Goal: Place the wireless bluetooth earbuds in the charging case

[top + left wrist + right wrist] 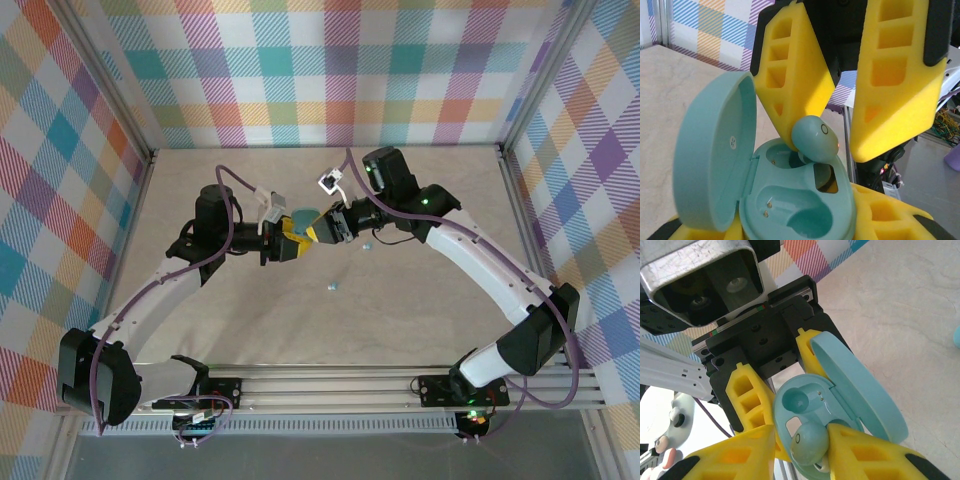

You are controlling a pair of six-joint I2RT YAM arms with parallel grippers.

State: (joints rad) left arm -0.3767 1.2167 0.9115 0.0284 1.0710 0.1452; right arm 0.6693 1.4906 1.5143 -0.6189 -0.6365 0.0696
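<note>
Left gripper (288, 243): clenching the charging case (756, 200) from both sides, yellow fingers (751, 399) flanking its base and holding it up off the table (430, 330). The lid (710, 160) is standing open, hinged back to one side.

Right gripper (840, 145): released, jaws parted and pointing mostly sideways at the case. One finger is touching an earbud (815, 140); the other is standing apart from it.

Earbud: teal, sitting tilted in the case's far socket, not fully seated. The near socket (805, 215) is showing two contact pins.

Left arm (170, 280): reaching in from its base, elbow bowing outward, wrist turning towards mid-table.

Right arm (480, 260): mirroring that pose, its wrist meeting the left one at the table's middle.

Loose earbuds: two, one lying (366, 246) just beside the right wrist, one (332, 287) lying nearer the bases.
</note>
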